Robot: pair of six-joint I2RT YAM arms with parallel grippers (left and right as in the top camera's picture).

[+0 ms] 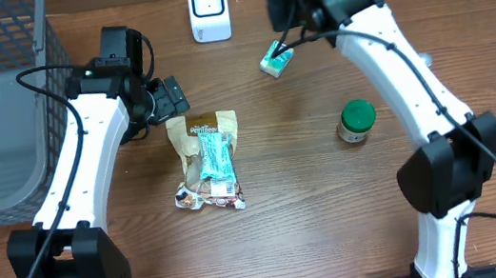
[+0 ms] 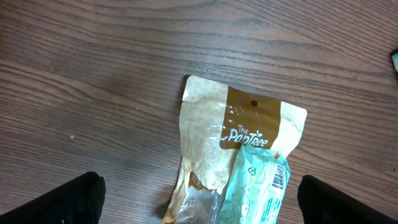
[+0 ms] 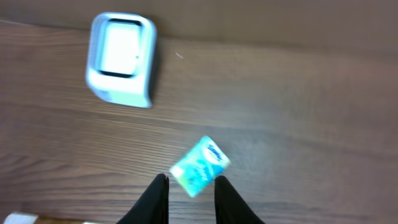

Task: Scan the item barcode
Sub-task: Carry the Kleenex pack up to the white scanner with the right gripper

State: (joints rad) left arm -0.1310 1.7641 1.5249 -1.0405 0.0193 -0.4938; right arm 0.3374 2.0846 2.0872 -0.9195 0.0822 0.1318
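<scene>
Your right gripper [image 3: 191, 179], fingers narrowly parted at blurred teal packet [image 3: 200, 165], hold not determinable, scanner [image 3: 121, 59] beyond, your left gripper [image 2: 199, 180] wide apart over snack pouch [image 2: 205, 137].

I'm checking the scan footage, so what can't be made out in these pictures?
1. Right wrist view: motion blur hides the print on the small teal packet, and whether the right gripper grips it.
2. Left wrist view: the bottom edge cuts off the tan plastic snack pouch and the teal wrapper lying on it.
3. Overhead view: the label on the green-lidded jar is too small to read.
</scene>
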